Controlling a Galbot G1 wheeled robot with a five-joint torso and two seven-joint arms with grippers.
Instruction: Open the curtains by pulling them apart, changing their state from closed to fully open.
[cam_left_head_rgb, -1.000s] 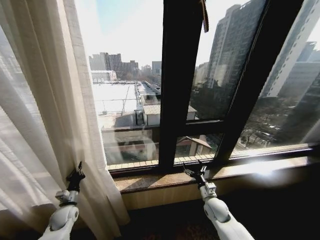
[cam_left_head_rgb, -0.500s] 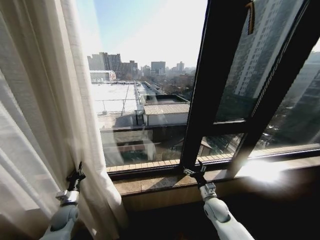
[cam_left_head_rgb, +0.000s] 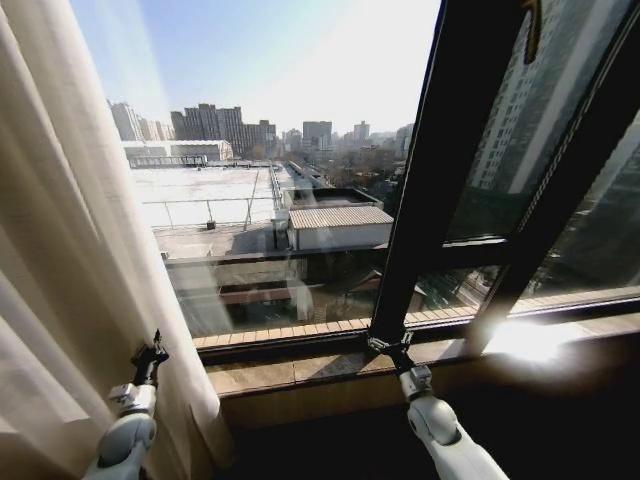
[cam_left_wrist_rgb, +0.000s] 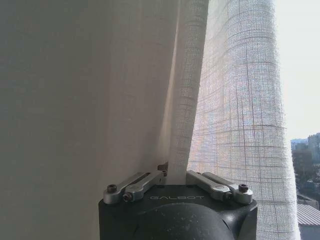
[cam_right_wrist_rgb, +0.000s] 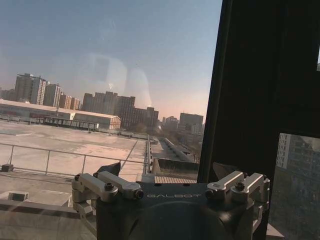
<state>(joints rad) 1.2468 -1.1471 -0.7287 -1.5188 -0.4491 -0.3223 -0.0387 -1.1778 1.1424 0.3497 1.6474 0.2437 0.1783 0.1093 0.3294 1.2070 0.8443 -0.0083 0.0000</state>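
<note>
In the head view, the sheer curtain panel (cam_left_head_rgb: 70, 260) hangs bunched at the left side of the window, its pleats gathered close and its inner edge falling to the stone sill (cam_left_head_rgb: 300, 368). The left gripper (cam_left_head_rgb: 150, 352) is low at that inner edge, its tip pressed into the folds. The glass to the right of the panel is uncovered across to the black window frame post (cam_left_head_rgb: 440, 180), with rooftops and the skyline in plain sight, and more bare glass lies beyond the post. The right gripper (cam_left_head_rgb: 388, 345) sits at the foot of that post, just above the sill, with no fabric near it. I cannot make out a second panel on the right side, so whether that half is drawn back is unclear.

In the left wrist view, the left gripper (cam_left_wrist_rgb: 175, 176) has its fingers drawn together on a narrow fold of the sheer weave, which rises straight up from between them.

In the right wrist view, the right gripper (cam_right_wrist_rgb: 167, 175) has its fingers spread wide and empty, facing glass and frame.

As a judgement, the left half looks close to fully open; what remains is letting go of the fold and confirming the right side.
</note>
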